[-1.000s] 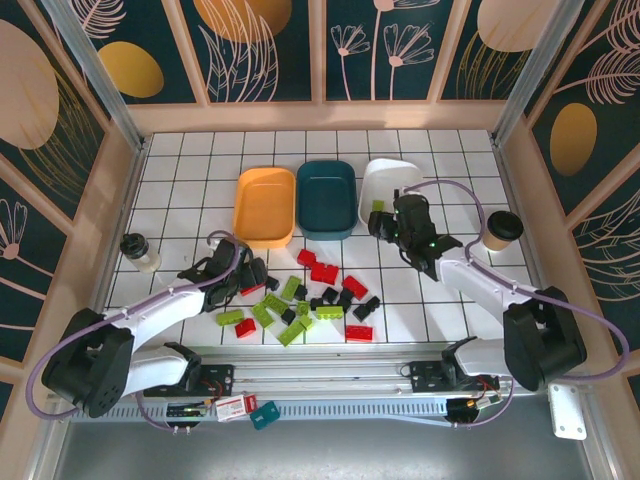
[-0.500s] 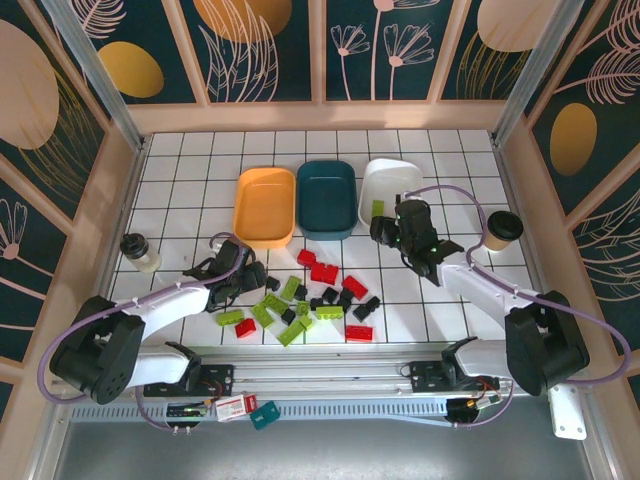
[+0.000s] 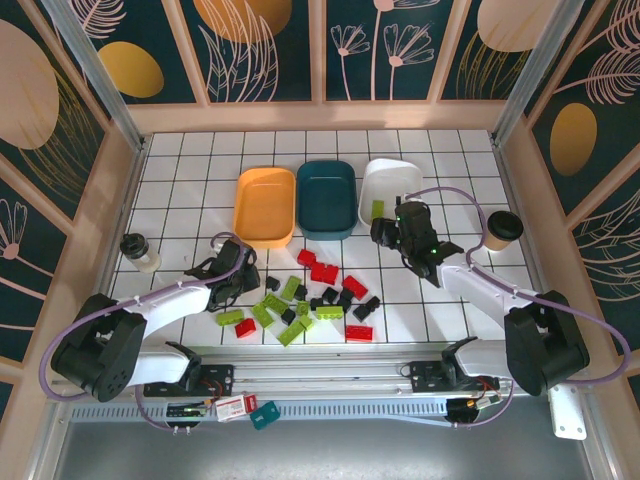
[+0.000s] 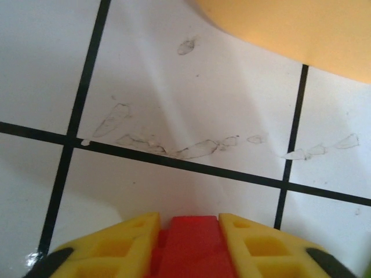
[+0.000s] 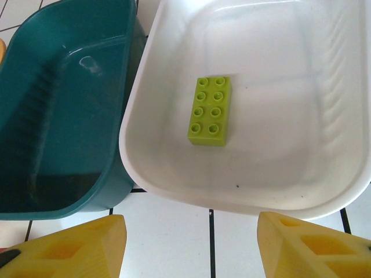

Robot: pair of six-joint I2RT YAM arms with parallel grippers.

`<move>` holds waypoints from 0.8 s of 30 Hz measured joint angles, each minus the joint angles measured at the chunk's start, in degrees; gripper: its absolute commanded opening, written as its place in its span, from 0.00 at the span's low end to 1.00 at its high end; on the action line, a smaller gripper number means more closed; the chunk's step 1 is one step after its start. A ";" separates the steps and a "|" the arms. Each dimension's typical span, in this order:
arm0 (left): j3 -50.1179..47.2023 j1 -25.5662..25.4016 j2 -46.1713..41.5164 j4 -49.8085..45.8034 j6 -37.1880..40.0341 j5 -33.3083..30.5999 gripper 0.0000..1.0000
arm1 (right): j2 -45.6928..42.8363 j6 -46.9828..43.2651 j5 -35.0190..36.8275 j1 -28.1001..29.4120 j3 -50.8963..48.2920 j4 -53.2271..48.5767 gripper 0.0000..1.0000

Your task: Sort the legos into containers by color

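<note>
Lego (image 4: pixel 195 250), red, in left gripper (image 4: pixel 189 225)

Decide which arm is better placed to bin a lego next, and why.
Left. The left gripper is shut on a red lego, the orange tub just ahead. The right gripper hangs open and empty by the white tub.

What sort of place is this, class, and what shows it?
Probably a robot lab test cell: a left arm and right arm bolted to a rail, a white gridded tabletop, and patterned wall panels enclosing it.
</note>
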 measured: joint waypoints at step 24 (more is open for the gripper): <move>30.01 2.69 9.14 -2.89 6.51 -0.90 0.04 | -3.04 0.26 -0.37 0.46 -1.90 0.35 0.62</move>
